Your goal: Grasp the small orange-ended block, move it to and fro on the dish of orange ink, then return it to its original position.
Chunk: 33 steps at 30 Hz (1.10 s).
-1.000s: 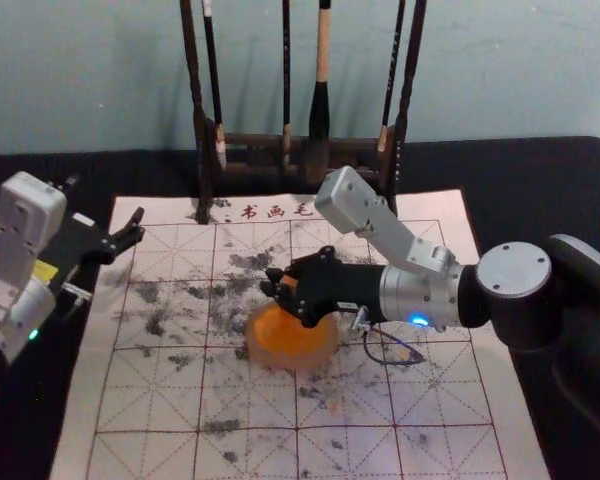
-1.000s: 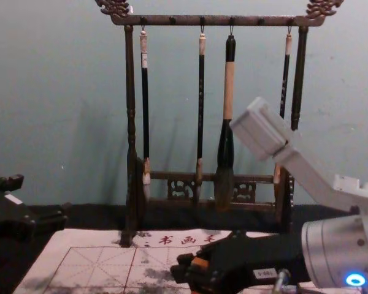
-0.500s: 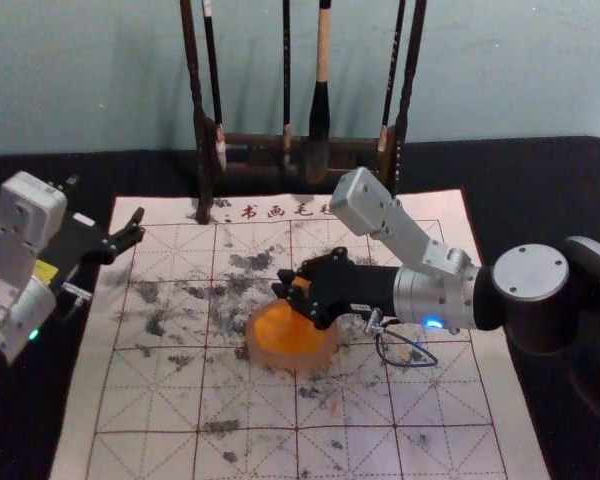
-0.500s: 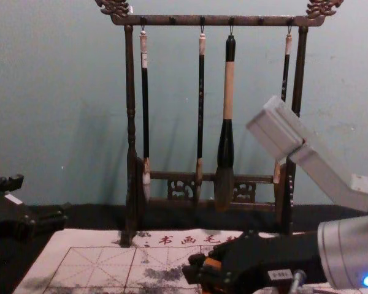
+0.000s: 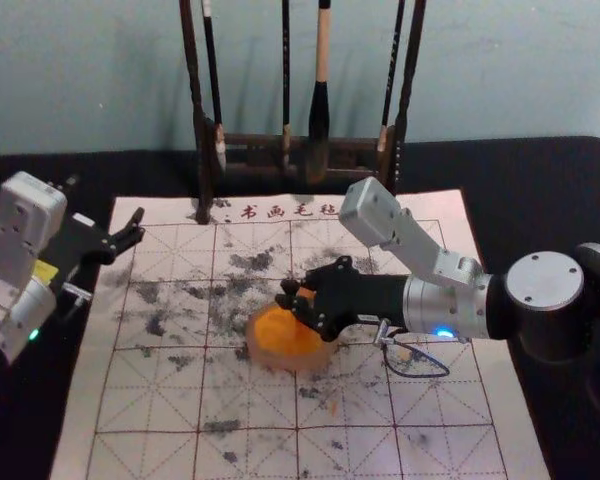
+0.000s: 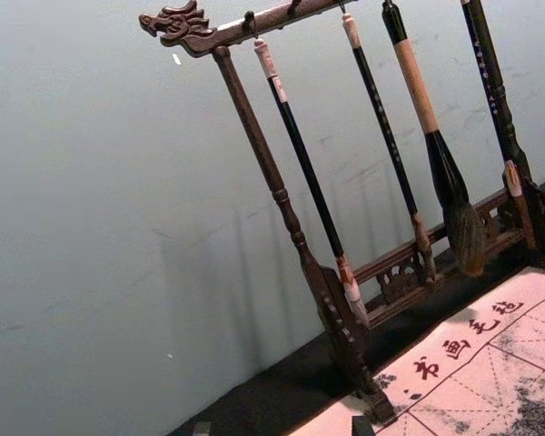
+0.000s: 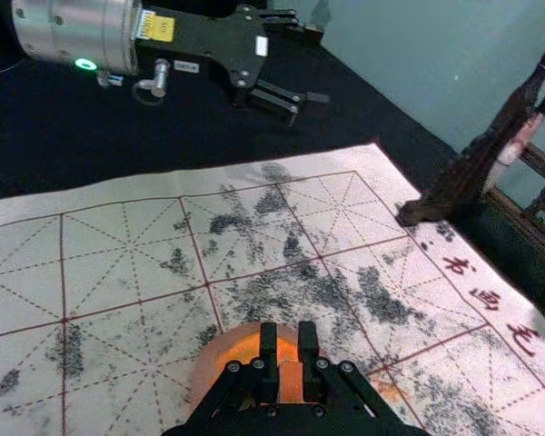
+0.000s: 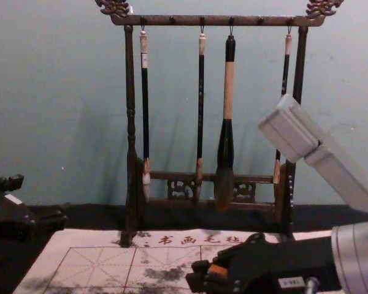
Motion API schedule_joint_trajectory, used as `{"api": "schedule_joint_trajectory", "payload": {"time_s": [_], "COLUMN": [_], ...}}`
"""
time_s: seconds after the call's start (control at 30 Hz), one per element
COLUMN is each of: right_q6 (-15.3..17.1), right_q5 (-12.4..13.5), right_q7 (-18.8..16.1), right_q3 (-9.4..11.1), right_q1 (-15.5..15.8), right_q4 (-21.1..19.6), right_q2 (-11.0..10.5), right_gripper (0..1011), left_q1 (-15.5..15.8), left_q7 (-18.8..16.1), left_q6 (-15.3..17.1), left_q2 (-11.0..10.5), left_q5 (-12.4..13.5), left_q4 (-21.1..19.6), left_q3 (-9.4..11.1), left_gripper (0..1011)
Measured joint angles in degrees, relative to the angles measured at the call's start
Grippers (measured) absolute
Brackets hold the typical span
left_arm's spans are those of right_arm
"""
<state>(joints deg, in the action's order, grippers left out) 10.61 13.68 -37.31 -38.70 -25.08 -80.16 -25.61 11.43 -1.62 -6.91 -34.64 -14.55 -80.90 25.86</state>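
Observation:
My right gripper (image 5: pixel 298 298) reaches in from the right over the dish of orange ink (image 5: pixel 280 345), around the middle of the mat. In the right wrist view, the right gripper (image 7: pixel 289 363) is shut on the small orange block (image 7: pixel 291 381), with part of the dish (image 7: pixel 204 368) behind it. From the chest view, the block (image 8: pixel 218 270) shows between the fingers; its lower end is hidden, so contact with the ink cannot be told. My left gripper (image 5: pixel 135 232) is parked open at the mat's left edge.
A dark wooden rack (image 8: pixel 130 122) with several hanging brushes stands behind the gridded white mat (image 5: pixel 150 400). The mat has grey ink smudges and lies on a black cloth (image 5: pixel 580 190). A cable loop hangs beneath the right wrist.
My right gripper has shifted to the right, and in the head view slightly nearer the body, still holding the block over the dish. The left arm has stayed put.

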Motion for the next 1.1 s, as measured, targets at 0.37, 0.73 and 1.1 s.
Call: {"api": "schedule_joint_trajectory", "payload": {"time_s": [0.37, 0.73, 1.1], "right_q6": [-0.1, 0.1, 0.2], "right_q5": [0.0, 0.1, -0.1], "right_q7": [-0.3, -0.5, -0.1], "right_q3": [-1.0, -1.7, -2.2], "right_q1": [0.1, -0.5, -1.7], "right_q4": [-0.4, 0.3, 2.3], "right_q2": [0.2, 1.5, 3.1], "right_gripper": [111, 111, 111], "left_q1": [0.0, 0.0, 0.0], "left_q7": [0.0, 0.0, 0.0], "left_q6": [0.0, 0.0, 0.0], "left_q2": [0.0, 0.0, 0.0], "left_q5": [0.0, 0.0, 0.0], "left_q4": [0.0, 0.0, 0.0], "left_q3": [0.0, 0.0, 0.0], "left_gripper": [1001, 1001, 1001]}}
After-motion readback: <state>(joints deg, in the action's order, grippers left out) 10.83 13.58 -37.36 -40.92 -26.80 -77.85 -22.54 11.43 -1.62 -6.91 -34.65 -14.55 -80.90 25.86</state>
